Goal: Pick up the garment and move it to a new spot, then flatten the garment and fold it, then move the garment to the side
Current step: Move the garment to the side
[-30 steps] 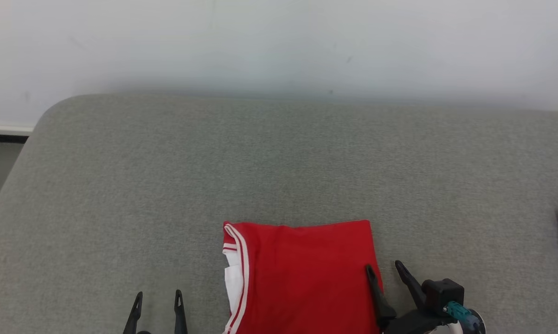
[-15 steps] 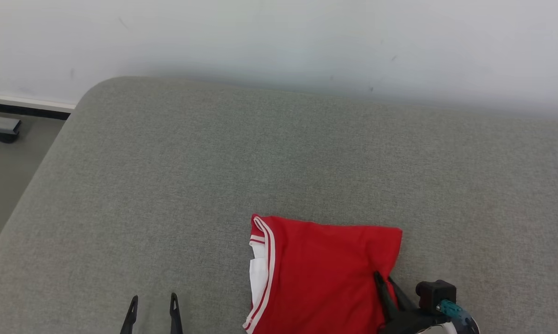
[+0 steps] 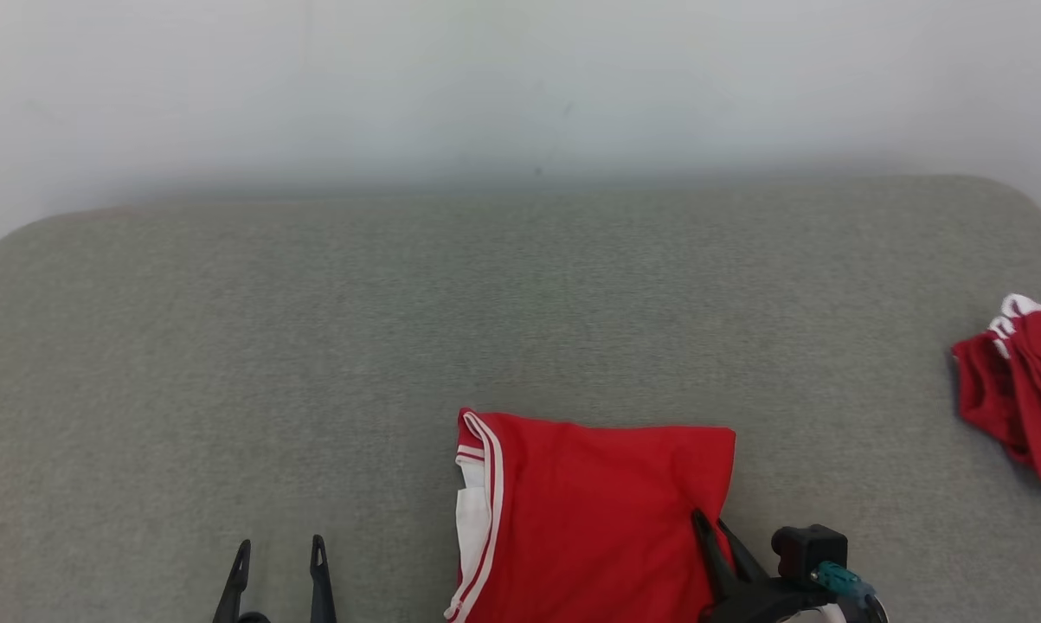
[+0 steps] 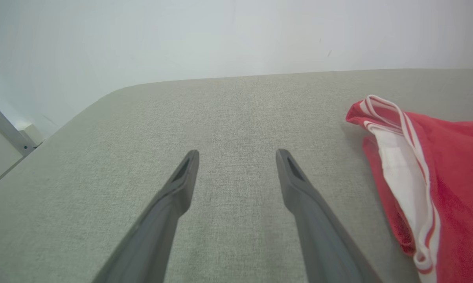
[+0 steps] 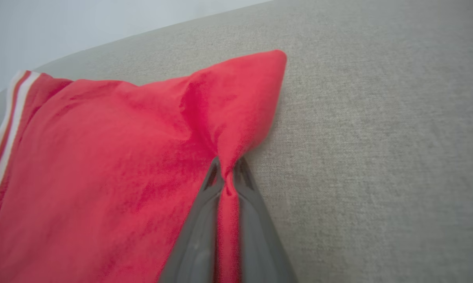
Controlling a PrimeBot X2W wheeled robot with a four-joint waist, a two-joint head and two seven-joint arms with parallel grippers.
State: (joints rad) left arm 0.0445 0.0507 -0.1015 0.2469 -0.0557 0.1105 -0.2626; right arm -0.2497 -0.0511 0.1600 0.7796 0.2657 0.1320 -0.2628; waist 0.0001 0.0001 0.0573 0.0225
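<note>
**A thin pinch on one side of a folded garment**

The folded red garment [image 3: 589,510] lies on the near part of the grey cushion [image 3: 312,346], in front of the robot and a little toward its right. The right gripper [image 3: 717,529] has its two fingers pressed together on a small ridge of cloth at the garment's right side, just below the far right corner. The left gripper [image 3: 279,554] hangs with its fingers spread, holds nothing, and is apart from the white-striped edge [image 3: 477,519].

The danger, as I judge it, is in this one-sided grip. I cannot tell how many layers are between the fingers. If it is the top layer alone, a pull to the side may slide that layer off the others and open the fold. The striped side has no support, so it may drag on the rough cushion and the garment may turn or bunch. If the arm lifts, the cloth would hang from one point and unfold. The ridge is narrow and may also slip out.

A second red garment [image 3: 1018,389] lies crumpled at the far right. A long move that way could push the two together.
</note>
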